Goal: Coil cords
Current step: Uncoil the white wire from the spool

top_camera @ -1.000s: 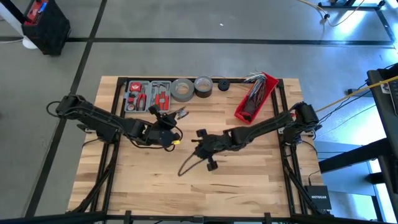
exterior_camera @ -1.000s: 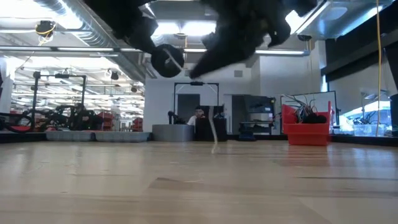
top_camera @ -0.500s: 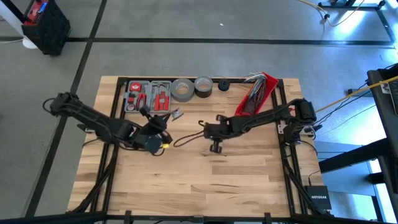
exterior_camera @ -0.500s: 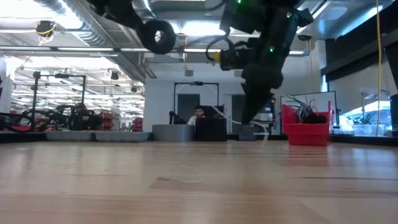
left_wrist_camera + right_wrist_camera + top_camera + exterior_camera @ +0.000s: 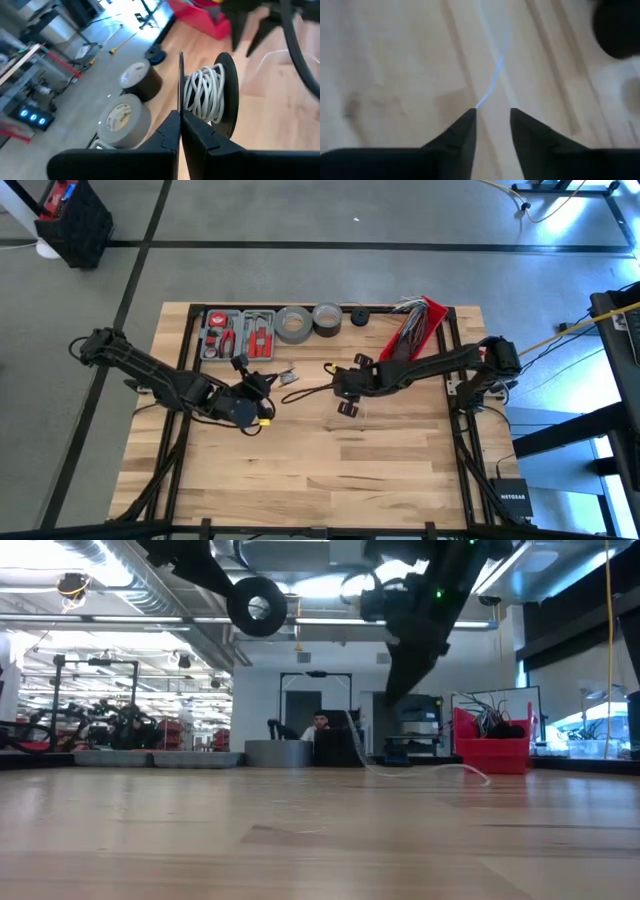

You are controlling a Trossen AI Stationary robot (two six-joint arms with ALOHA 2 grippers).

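Left hand (image 5: 180, 131) grips the black spool (image 5: 220, 95) — right hand (image 5: 491, 125), slightly parted, is above the white cord (image 5: 492, 77).

Grey tool tray (image 5: 238, 333) at table's far edge; two tape rolls (image 5: 293, 323) beside it; red bin (image 5: 411, 335) holding wires; wooden table (image 5: 300, 470)

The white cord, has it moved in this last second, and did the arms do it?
Yes. The right gripper swung toward the table's back edge, dragging the white cord along in a curve. The left gripper kept its jaws shut on the black spool, shifting slightly leftward. The tape rolls and red bin stayed put.
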